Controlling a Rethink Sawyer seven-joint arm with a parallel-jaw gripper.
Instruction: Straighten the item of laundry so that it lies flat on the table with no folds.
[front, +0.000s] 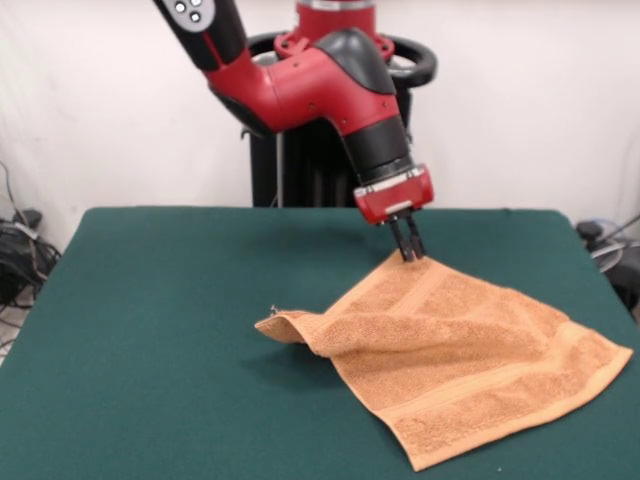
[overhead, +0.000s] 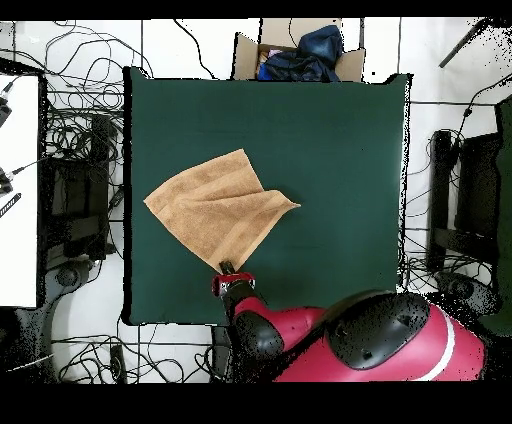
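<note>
The claw (front: 409, 255) is pinching the towel (front: 450, 360) corner at centre frame; the towel is lying lower right on the bench (front: 140, 330), one corner folded. Best pulling outward, low and taut.

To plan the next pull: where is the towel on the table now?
In the overhead view the orange-tan towel lies left of centre on the green table, its nearest corner at the gripper.

orange-tan towel (front: 455, 360) on green table (front: 150, 330), far corner between closed jaws of gripper (front: 408, 254)
</note>
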